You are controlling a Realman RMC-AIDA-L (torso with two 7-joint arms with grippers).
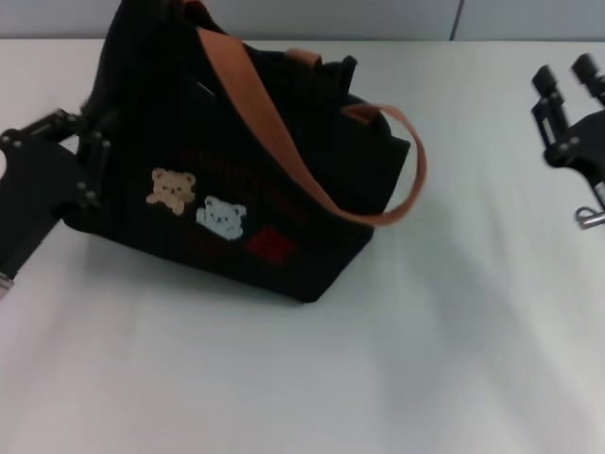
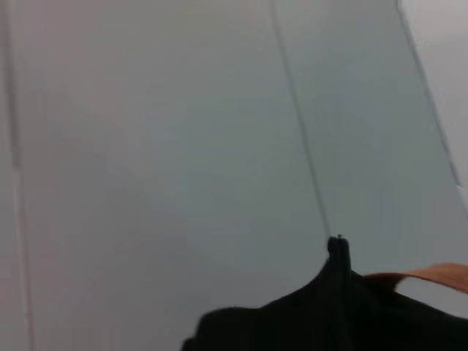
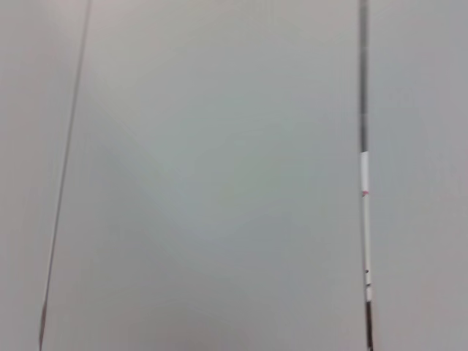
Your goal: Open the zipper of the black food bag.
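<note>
Bag: one black food bag [image 1: 236, 180], two straps | left tool [image 1: 95, 142] against its end; right tool [image 1: 567, 90] apart; grip states unclear

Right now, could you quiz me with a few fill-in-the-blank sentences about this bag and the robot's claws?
1. The black food bag lies on a ____ table.
2. Beside the tan bear patch sits a pale ____ animal patch.
3. The ____ claw is against the bag's end; the right claw is far from it.
4. The straps are ____ in colour.

Missing words: white; blue-white; left; rust-brown
</note>
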